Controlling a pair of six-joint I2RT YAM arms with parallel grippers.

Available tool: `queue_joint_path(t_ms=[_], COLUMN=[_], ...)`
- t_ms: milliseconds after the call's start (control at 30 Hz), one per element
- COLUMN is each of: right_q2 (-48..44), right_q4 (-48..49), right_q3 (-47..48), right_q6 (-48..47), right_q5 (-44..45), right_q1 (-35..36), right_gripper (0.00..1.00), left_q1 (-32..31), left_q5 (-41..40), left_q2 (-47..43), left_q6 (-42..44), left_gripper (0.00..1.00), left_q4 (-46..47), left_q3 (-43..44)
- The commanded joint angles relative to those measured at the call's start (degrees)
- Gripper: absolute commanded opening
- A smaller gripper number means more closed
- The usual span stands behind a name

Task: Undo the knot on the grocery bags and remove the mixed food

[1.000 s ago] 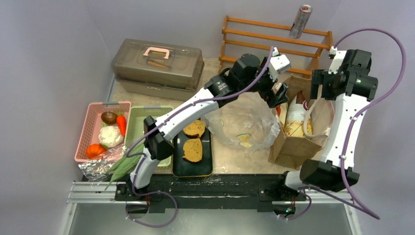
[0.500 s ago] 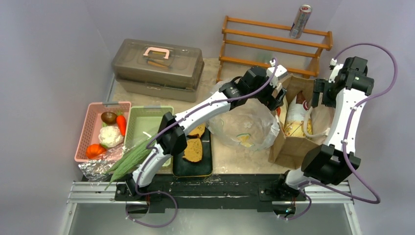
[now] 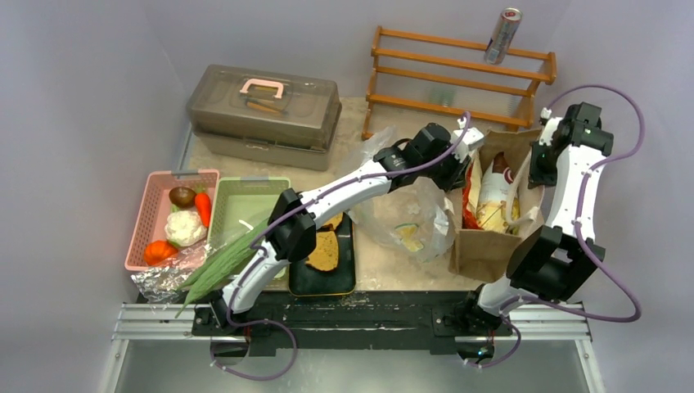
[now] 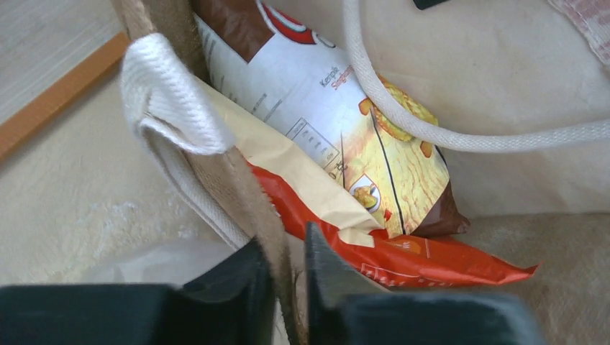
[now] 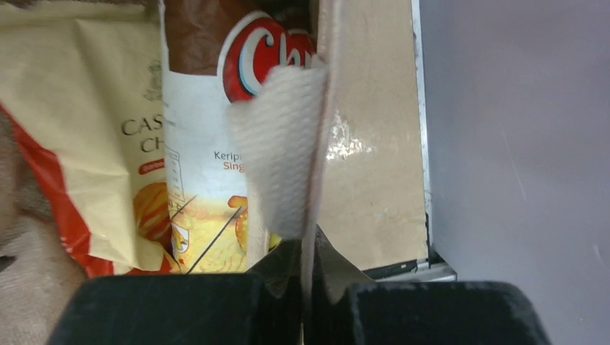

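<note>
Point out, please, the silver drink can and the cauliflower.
silver drink can [image 3: 502, 36]: top external view, middle of its body.
cauliflower [image 3: 185, 228]: top external view, centre of its white head.

The left arm [image 3: 348, 182] and the right arm [image 3: 566, 205] are built of white links joined by bulky black joint housings. A purple cable [image 3: 606, 88] is looped along each, and both are bolted to a black base rail [image 3: 360, 315]. The gripper fingers [image 4: 216, 305] are plain black.
</note>
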Motion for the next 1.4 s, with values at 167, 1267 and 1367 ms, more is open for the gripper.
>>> queue_joint_path(t_ms=[167,1267,1367], right_q2=[-10.8,13.1,12.6], right_q4=[-0.2,47.4,46.3], right_q3=[14.1,52.5,46.8], right_q6=[2.6,39.0,35.2], right_q5=[-15.5,-36.2,-34.3], right_q1=[-0.1,41.0,46.9], right_gripper=[0.0,0.0,0.0], left_q1=[-0.3,4.5,6.2], left_q5=[9.9,-21.5,-24.2], left_q2=[-5.6,-54.4,-61.4], left_q6=[1.0,48.0,47.4], left_gripper=[0.0,0.0,0.0], left_q4=[21.3,33.3,27.5], left_q3=[3.4,-15.4,-24.6])
